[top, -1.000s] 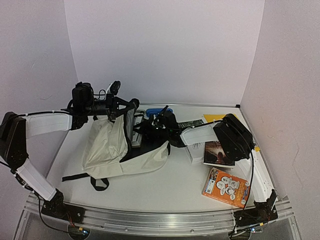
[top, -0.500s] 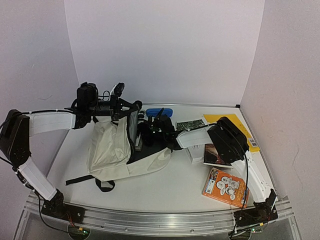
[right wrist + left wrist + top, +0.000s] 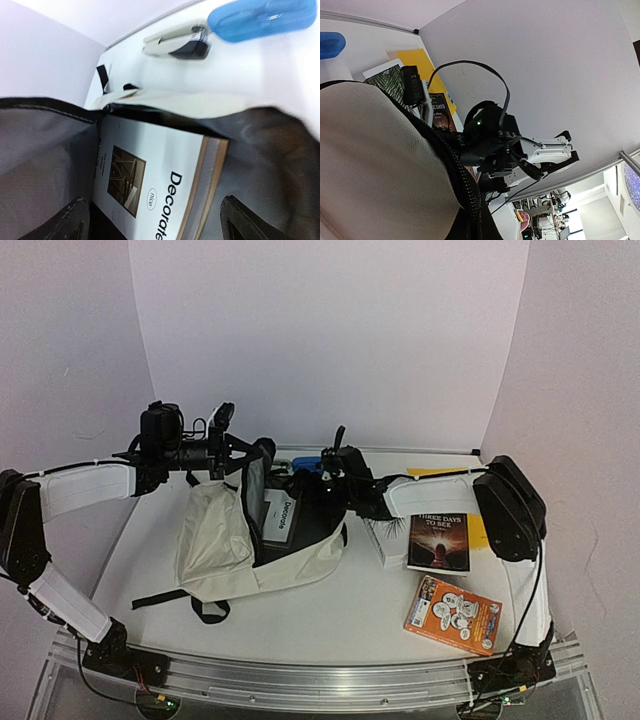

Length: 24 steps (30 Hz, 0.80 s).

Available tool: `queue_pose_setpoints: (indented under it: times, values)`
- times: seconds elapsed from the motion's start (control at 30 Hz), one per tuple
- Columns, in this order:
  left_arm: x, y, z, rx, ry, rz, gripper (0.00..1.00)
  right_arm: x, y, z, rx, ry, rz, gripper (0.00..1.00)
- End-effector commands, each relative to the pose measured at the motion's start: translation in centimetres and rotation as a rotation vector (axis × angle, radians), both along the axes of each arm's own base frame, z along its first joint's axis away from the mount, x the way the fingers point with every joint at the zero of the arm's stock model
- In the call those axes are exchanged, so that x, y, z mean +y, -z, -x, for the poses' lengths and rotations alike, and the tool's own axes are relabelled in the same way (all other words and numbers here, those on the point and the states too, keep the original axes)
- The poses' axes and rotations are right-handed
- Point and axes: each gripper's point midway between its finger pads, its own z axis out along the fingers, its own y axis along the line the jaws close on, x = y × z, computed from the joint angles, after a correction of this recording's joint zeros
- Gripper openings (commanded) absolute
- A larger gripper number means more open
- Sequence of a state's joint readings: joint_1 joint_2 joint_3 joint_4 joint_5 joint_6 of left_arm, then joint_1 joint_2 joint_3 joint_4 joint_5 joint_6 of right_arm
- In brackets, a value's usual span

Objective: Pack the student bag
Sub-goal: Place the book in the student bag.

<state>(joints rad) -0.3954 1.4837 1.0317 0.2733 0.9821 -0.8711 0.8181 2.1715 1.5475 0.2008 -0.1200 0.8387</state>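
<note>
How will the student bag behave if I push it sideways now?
Probably floppy: the student bag sags in soft folds, its mouth up only where the left end effector holds the rim. Likely to drag and bunch rather than slide, with the white book inside weighing it and a black strap trailing.

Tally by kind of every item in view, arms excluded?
Backpack: 1, student bag
Books: 4, Decorate book, Three Days book, orange book, green book
Blue case: 1
Stapler: 1
Yellow flat item: 1
White box: 1
Total: 9
</note>
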Motion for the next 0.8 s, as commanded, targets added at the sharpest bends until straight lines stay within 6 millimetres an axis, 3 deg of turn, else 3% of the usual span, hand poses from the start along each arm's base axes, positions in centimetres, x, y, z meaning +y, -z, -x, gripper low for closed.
queue_pose_setpoints:
  times: [0.0,0.1,0.23,0.3,0.77]
  values:
    - [0.4,-2.6,0.6,-0.093,-0.003,0.027,0.00,-3.0,-0.3,0.1,-0.038,0.066,0.132,0.90]
    - [0.3,-2.5,0.5,-0.091,-0.001,0.024,0.00,-2.4,0.5,1.2,-0.001,0.029,0.119,0.83]
    - [0.1,-1.9,0.3,-0.072,0.010,0.018,0.00,-1.3,2.5,2.4,0.039,-0.011,0.125,0.64]
    - [0.1,-1.6,0.2,-0.064,0.015,0.016,0.00,-0.8,3.1,2.6,0.053,-0.025,0.118,0.60]
    - [-0.2,-0.3,0.2,-0.034,0.040,-0.006,0.00,2.4,3.6,1.6,0.046,-0.079,0.063,0.24]
